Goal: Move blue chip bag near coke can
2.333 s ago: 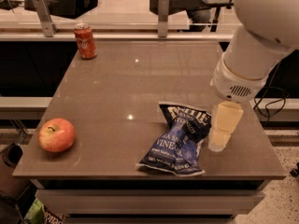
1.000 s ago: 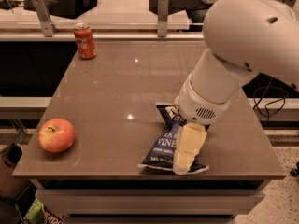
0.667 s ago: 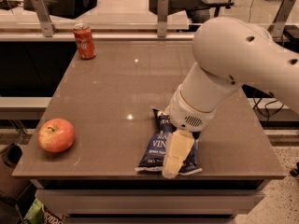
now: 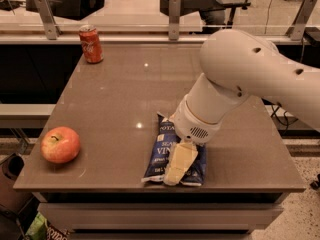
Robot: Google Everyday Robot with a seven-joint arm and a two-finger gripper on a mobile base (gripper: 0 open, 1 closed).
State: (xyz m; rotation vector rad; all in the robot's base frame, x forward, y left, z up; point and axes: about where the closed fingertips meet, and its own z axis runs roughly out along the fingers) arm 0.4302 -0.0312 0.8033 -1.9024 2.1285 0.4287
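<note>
Camera view shows the gripper low over the bag, which lies at the near edge of the counter, right of centre. Whether it has closed on the bag I cannot tell. The can stands at the far left corner, well apart. This looks like the grasping step. The next move calls for a firm hold, a lift, then a carry far and left, stopping beside the can without toppling it.

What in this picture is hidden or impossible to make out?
Camera view, the only one:
- Blue chip bag: its middle and most lettering are hidden under the gripper, which sits over it near the table's front edge.
- Whether the gripper touches the bag: not visible from this angle.
- Arm: cut off by the right edge.
</note>
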